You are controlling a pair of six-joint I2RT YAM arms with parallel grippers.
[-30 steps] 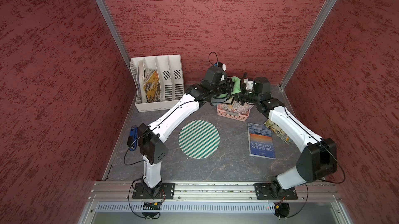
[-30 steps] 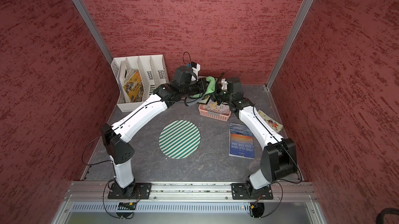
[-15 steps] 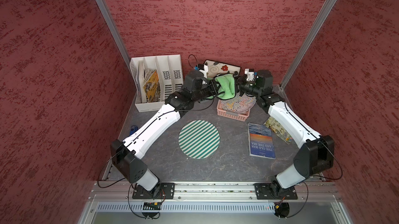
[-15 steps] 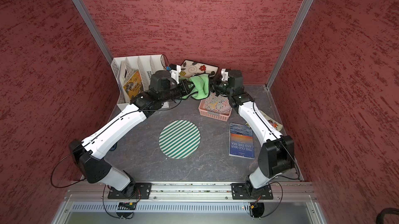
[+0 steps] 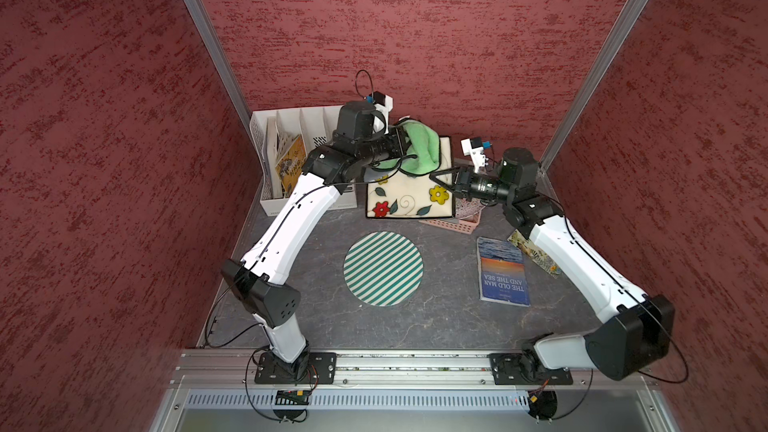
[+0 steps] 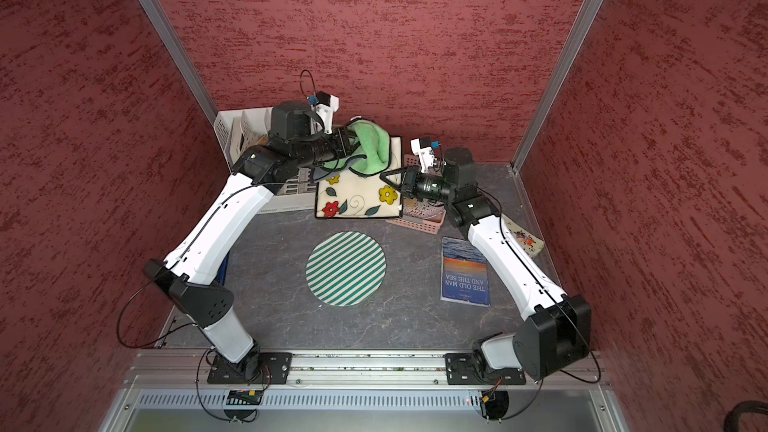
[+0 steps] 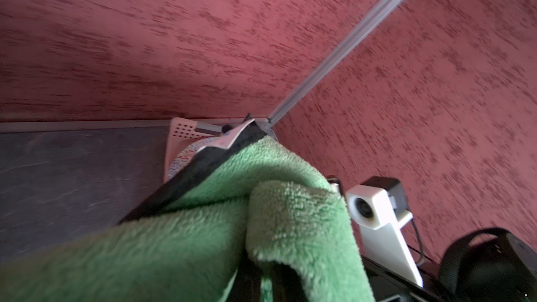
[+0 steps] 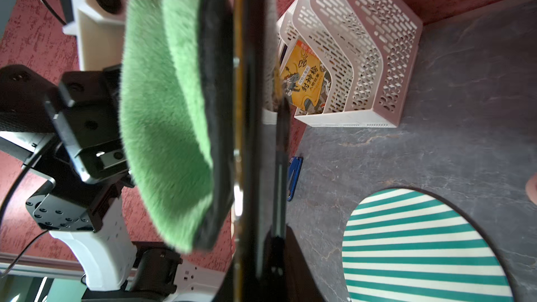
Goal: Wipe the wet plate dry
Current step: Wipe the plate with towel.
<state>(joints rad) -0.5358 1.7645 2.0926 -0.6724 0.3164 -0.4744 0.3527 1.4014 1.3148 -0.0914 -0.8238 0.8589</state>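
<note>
Right wrist view is showing the green cloth (image 8: 162, 117) pressing against a dark, blurred band seen edge-on, probably the rim of the thing being dried. In both top views the plate (image 5: 409, 199) is hanging tilted in the air over the back of the desk (image 5: 436, 326), clear of its surface. It is square and cream, with painted flowers and a dark rim.

The right gripper (image 5: 440, 178) is pinching the plate's side edge, its jaws drawn almost together on the thin rim. The left gripper (image 5: 401, 149) is clamping a bunched fold of the cloth with its jaws fully closed, and the loose plush is draping over the plate's far upper part.

The plate is looking stiff, fairly heavy for a one-edge pinch, breakable and likely slick while wet. Wiping pressure far from the held edge is likely levering it in the jaws, so a deep bite on the rim and light strokes are suiting it best. The cloth is soft, light and limp, and it is best held by a gathered fold so that a broad pad is facing the plate.
</note>
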